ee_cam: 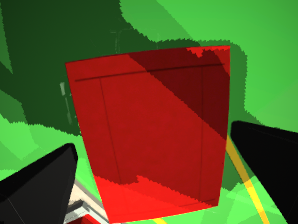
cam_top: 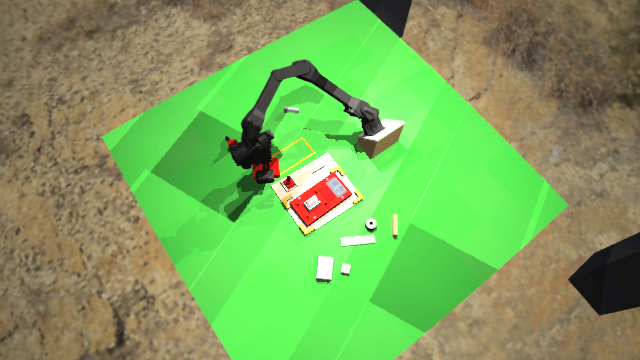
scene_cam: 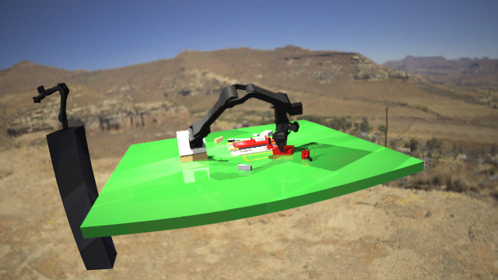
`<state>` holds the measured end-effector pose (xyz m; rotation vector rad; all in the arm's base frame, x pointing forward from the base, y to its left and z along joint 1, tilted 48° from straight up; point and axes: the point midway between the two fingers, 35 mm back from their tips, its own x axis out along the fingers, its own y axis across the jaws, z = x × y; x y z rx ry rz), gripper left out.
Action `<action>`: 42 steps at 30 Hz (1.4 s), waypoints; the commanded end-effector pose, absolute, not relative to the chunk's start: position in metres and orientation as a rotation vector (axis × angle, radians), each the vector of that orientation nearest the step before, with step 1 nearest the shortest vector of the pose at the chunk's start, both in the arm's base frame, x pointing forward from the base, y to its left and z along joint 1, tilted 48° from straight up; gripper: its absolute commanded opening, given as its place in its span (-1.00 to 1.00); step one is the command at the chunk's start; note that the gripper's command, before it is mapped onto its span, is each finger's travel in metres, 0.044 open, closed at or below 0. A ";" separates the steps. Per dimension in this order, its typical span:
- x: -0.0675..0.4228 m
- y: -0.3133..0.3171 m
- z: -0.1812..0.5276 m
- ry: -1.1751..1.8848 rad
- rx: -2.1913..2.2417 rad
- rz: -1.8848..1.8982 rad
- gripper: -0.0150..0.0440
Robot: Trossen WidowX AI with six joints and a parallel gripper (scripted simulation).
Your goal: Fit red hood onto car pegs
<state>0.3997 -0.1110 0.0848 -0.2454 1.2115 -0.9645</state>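
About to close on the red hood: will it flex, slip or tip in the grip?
The hood looks like a rigid, flat-faced shell, so probably no flex. Its smooth sides may slip. It lies flat between the open tool, so tipping seems unlikely.

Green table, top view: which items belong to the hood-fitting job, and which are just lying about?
Job:
hood
chassis in its jig
open gripper

Lying about:
wooden dowel
ring
white blocks
flat strip
grey cylinder
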 end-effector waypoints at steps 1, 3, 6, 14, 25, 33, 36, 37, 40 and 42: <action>0.399 -0.113 0.082 1.216 -0.255 -0.966 1.00; 0.399 -0.114 0.081 1.216 -0.255 -0.966 1.00; 0.399 -0.115 0.081 1.216 -0.255 -0.966 1.00; 0.400 -0.113 0.083 1.211 -0.245 -0.965 0.55; 0.400 -0.109 0.086 1.211 -0.246 -0.964 -0.09; 0.399 -0.095 0.099 1.212 -0.245 -0.963 -0.49; 0.399 -0.088 0.105 1.212 -0.245 -0.963 -0.49; 0.399 -0.086 0.107 1.212 -0.245 -0.963 -0.49; 0.399 -0.078 0.114 1.212 -0.245 -0.962 -0.49; 0.399 -0.073 0.119 1.213 -0.244 -0.962 -0.49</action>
